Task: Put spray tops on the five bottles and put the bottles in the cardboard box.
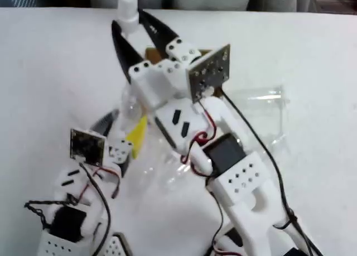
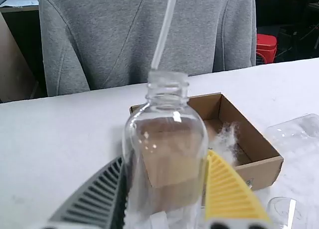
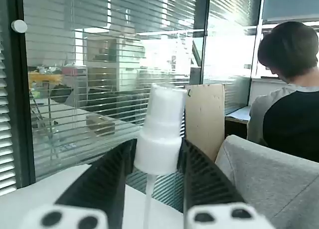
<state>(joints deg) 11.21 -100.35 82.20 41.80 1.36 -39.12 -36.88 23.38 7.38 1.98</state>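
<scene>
Right gripper holds spray top above white table, blinds behind.

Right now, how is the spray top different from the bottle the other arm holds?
The spray top is solid white; the bottle is see-through. The spray top is small, with a thin tube hanging under it; the bottle is wider, its neck open. The right gripper holds the spray top, the left gripper the bottle. Both stand upright.
</scene>
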